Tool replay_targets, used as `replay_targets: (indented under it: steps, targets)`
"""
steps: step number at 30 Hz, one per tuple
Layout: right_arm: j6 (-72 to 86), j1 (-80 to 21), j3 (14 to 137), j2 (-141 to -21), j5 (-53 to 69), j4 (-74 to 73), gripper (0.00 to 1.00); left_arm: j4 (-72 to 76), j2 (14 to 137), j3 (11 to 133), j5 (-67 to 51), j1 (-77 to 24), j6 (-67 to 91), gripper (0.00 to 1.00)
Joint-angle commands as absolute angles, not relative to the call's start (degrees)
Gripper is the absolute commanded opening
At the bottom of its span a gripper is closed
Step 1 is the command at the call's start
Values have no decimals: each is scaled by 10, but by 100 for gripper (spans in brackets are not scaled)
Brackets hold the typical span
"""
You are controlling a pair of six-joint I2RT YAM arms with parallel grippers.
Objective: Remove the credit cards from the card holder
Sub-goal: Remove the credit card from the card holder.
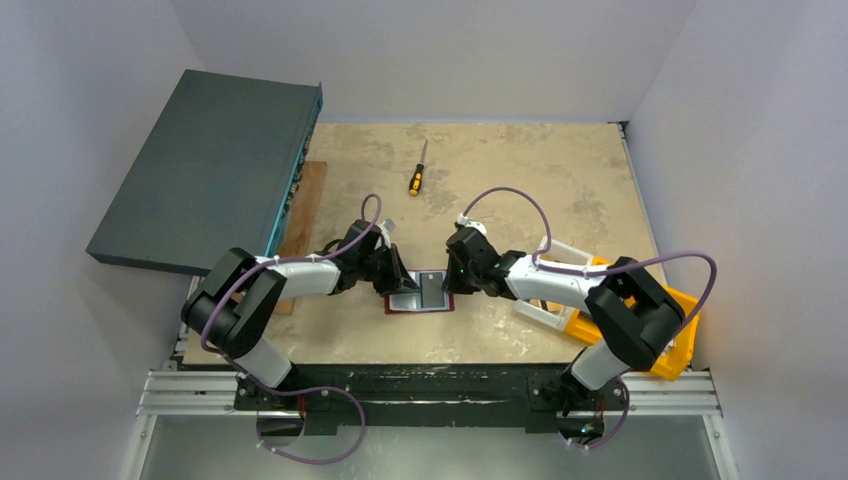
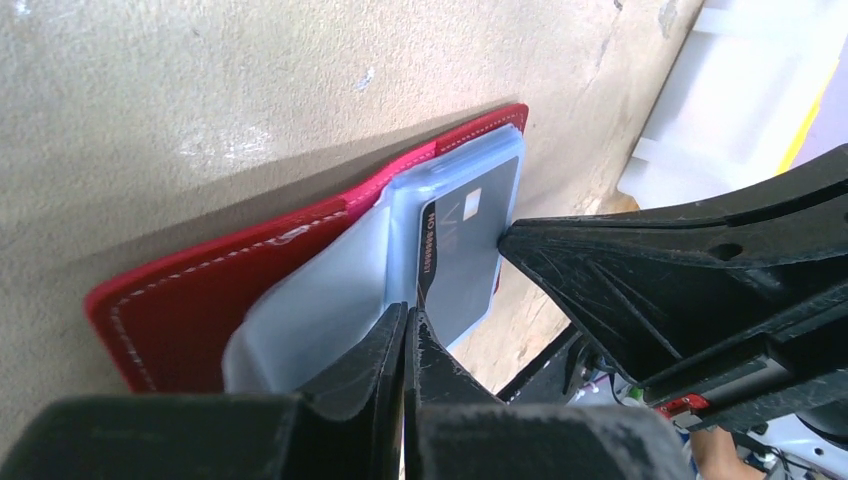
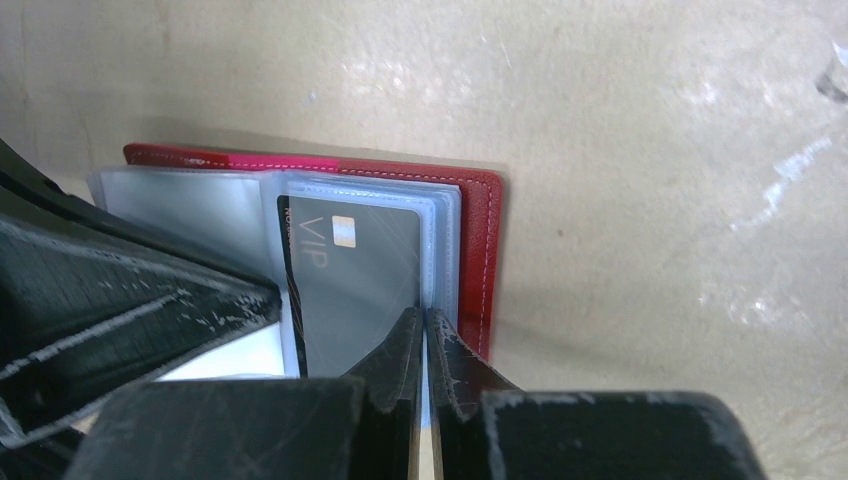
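Observation:
The dark red card holder (image 1: 420,310) lies open on the table between my two grippers. Clear plastic sleeves show inside it, and a grey-silver credit card (image 1: 432,289) marked VIP sits in the top sleeve. In the left wrist view, my left gripper (image 2: 407,318) is shut at the near left edge of the grey card (image 2: 470,250), above the red cover (image 2: 200,300). In the right wrist view, my right gripper (image 3: 424,318) is shut on the edge of the clear sleeves, beside the card (image 3: 360,280) and the red cover (image 3: 480,250). No tan-gold card shows.
A yellow-handled screwdriver (image 1: 416,178) lies at the back of the table. A dark grey box (image 1: 210,165) and a wooden board (image 1: 305,210) are at the left. A white bin (image 1: 560,290) and an orange bin (image 1: 670,330) stand at the right.

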State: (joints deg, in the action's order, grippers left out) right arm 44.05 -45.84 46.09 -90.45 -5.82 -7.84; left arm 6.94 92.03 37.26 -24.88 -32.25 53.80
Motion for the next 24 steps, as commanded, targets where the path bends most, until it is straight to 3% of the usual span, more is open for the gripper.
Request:
replay_targets:
  steps: [1, 10, 16, 24]
  targets:
    - [447, -458, 412, -893, -64, -157, 0, 113, 930, 369, -283, -314, 527, 0]
    - [455, -457, 421, -895, -65, -161, 0, 150, 954, 354, -321, -313, 535, 0]
    - [442, -458, 430, -915, -72, -158, 0, 198, 961, 327, -329, -313, 563, 13]
    - [438, -458, 425, -926, -67, -150, 0, 263, 968, 294, -328, -313, 601, 16]
